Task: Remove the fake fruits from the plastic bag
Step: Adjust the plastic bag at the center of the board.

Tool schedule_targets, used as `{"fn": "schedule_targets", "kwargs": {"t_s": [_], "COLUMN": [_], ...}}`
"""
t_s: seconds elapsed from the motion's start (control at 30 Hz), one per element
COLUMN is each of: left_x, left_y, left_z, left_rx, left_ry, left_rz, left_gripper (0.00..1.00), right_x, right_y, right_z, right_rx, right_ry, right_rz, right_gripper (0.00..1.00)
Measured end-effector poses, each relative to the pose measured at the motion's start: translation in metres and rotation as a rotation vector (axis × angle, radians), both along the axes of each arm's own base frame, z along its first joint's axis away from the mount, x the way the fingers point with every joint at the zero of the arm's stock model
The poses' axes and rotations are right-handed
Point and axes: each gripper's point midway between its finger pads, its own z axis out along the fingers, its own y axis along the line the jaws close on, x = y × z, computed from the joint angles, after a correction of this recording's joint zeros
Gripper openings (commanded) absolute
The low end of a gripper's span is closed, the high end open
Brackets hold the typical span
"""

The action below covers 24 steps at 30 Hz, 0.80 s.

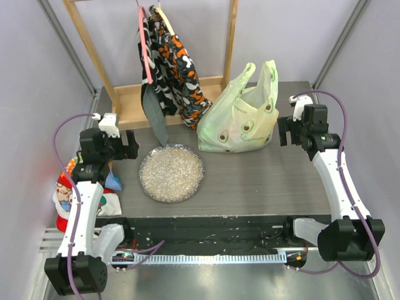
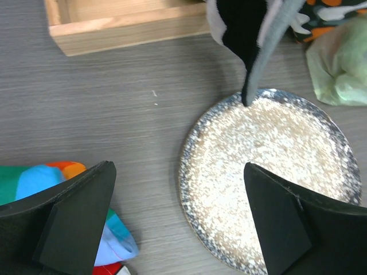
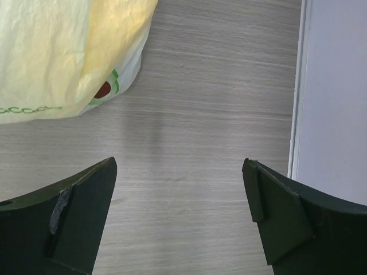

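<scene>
– Surface and room: how are they described?

– A grey wood-grain counter [image 1: 262, 181] is seen, enclosed by pale walls [image 1: 281, 37], with metal struts rising at the back corners. A light wooden rack [image 1: 131, 103] is set at the back left. A black-orange-white patterned cloth [image 1: 178, 75] is hung from it beside a dark grey garment [image 1: 155, 119], whose tip is seen above the far rim of a round speckled plate [image 1: 171, 173]; whether the two touch cannot be told.

– Where is the bag found?

– The large pale-green translucent plastic bag [image 1: 240, 119] is stood at the back, right of centre, with both handle loops upright. Small dark round marks are printed on it. The fake fruits are hidden inside, and none can be told apart through the film.

– And the arms?

– The left jaws are held wide apart with nothing between them, above the counter between the plate and a bundle of bright multicoloured fabric [image 1: 65, 194] at the counter's left edge. The right jaws are likewise spread and empty, over counter just right of the bag, near the right edge, where a white panel [image 3: 332, 97] is met. Neither the bag nor the plate is touched by them.
</scene>
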Motion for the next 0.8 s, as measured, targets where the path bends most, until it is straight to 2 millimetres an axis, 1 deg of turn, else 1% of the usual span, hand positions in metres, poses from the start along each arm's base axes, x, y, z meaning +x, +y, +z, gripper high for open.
{"fn": "schedule_targets", "kwargs": {"t_s": [0.07, 0.13, 0.27, 0.4, 0.47, 0.53, 0.57, 0.63, 0.7, 0.8], "left_x": [-0.004, -0.008, -0.014, -0.015, -0.013, -0.011, -0.012, -0.011, -0.013, -0.019], "left_y": [-0.005, -0.013, -0.028, -0.04, -0.049, -0.061, -0.074, -0.093, -0.111, -0.133], "left_z": [0.001, 0.001, 0.005, 0.018, 0.027, 0.036, 0.041, 0.052, 0.062, 0.069], "left_rx": [-0.011, -0.028, -0.05, -0.054, -0.05, -0.038, -0.034, -0.023, -0.008, 0.012], "left_ry": [0.002, 0.008, 0.01, 0.001, -0.005, -0.008, -0.007, -0.018, -0.03, -0.029], "left_rz": [-0.028, -0.067, -0.153, -0.218, -0.267, -0.324, -0.378, -0.465, -0.544, -0.646], "left_gripper": [1.0, 1.0, 1.0, 1.0, 0.99, 0.99, 0.98, 0.98, 0.98, 0.96], "right_x": [-0.004, -0.004, 0.002, 0.012, 0.026, 0.04, 0.048, 0.065, 0.081, 0.107], "right_y": [0.001, 0.002, 0.016, 0.027, 0.03, 0.03, 0.031, 0.031, 0.031, 0.03], "right_z": [0.002, 0.009, 0.039, 0.065, 0.077, 0.085, 0.087, 0.092, 0.094, 0.094], "right_rx": [0.003, 0.008, 0.045, 0.082, 0.102, 0.116, 0.125, 0.142, 0.154, 0.178], "right_ry": [0.008, 0.003, -0.051, -0.102, -0.117, -0.126, -0.127, -0.132, -0.135, -0.138], "right_rz": [0.001, 0.011, 0.086, 0.133, 0.129, 0.12, 0.114, 0.101, 0.087, 0.062], "right_gripper": [1.0, 1.0, 1.0, 0.98, 0.98, 0.98, 0.98, 0.97, 0.97, 0.94]}}
